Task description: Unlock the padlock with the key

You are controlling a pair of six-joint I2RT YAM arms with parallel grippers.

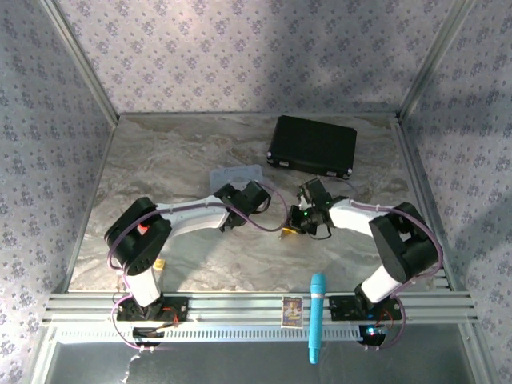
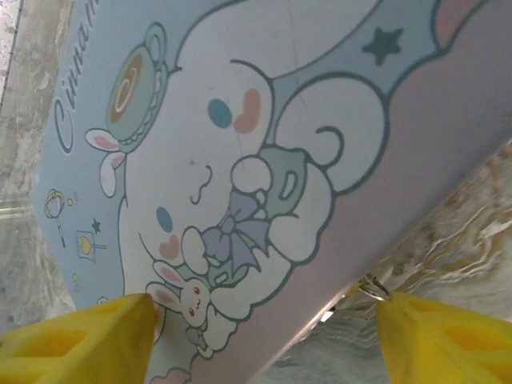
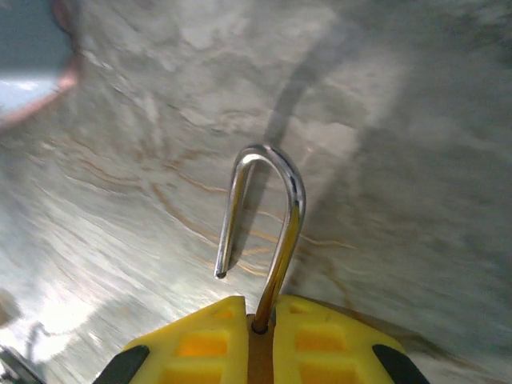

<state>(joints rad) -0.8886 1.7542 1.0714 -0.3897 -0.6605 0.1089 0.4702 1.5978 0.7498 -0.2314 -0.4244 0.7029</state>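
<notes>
**Top external.**
- Left tool: held low at the near edge of the pale blue tin, mid-surface. It is judged to be placed there to fetch something lying at the tin.
- Right tool: set just to the right of it and lowered towards the marbled surface. The padlock is seen as a gold speck at its tip.
- Black case: at the far side, well apart.
- Blue cylinder and card: lodged on the near rail.
- The finger spacing of both tools is too small to be read here.

**Left wrist.**
- Left tool: spread wide, with nothing gripped between its yellow fingertips. The tin's printed lid is spanned beneath them and is cut off at the top and upper right.
- Silvery ring: small, at the tin's lower edge, just beside the right-hand fingertip. Whether it belongs to the key cannot be told.

**Right wrist.**
- Right tool: closed narrow on the padlock, which is gripped by the body with the shackle pointing away. This hold is judged to steady the body.
- The body is almost wholly hidden between the fingers, and only a brown sliver is shown. The keyway is hidden.
- One shackle leg is seated in the body. The other ends free above the surface, so the lock is judged to be already released.
- A blurred blue-grey shape in the upper left corner is cut off and is not identified.
</notes>
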